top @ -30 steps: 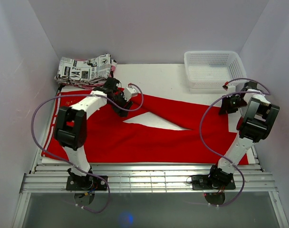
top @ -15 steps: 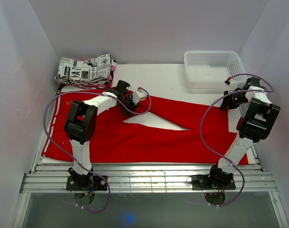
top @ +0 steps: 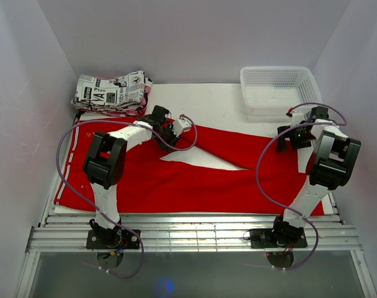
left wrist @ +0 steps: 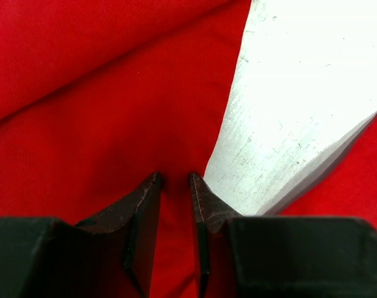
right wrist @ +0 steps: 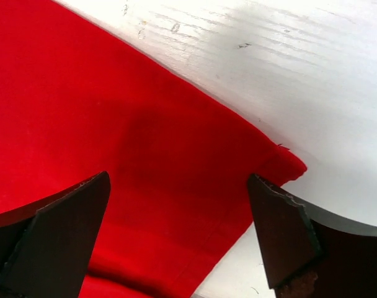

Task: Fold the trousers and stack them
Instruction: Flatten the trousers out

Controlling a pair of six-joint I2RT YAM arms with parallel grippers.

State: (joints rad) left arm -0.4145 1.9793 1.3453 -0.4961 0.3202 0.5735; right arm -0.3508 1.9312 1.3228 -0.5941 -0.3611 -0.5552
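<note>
The red trousers lie spread flat across the table, legs running to the right with a white wedge of table between them. My left gripper is down at the point of that wedge, near the crotch. In the left wrist view its jaws stand narrow over the red cloth, still closing. My right gripper hovers over the far leg's end. In the right wrist view it is wide open above the red cloth, holding nothing, with the hem corner by the right finger.
A folded newspaper-print garment sits at the back left, close behind my left gripper. A white mesh basket stands at the back right, just behind my right arm. Walls close in on both sides of the white table.
My right gripper has opened wide, let go of the leg end and shifted a little left. My left gripper moved right to the crotch and its jaws narrowed over the cloth.
</note>
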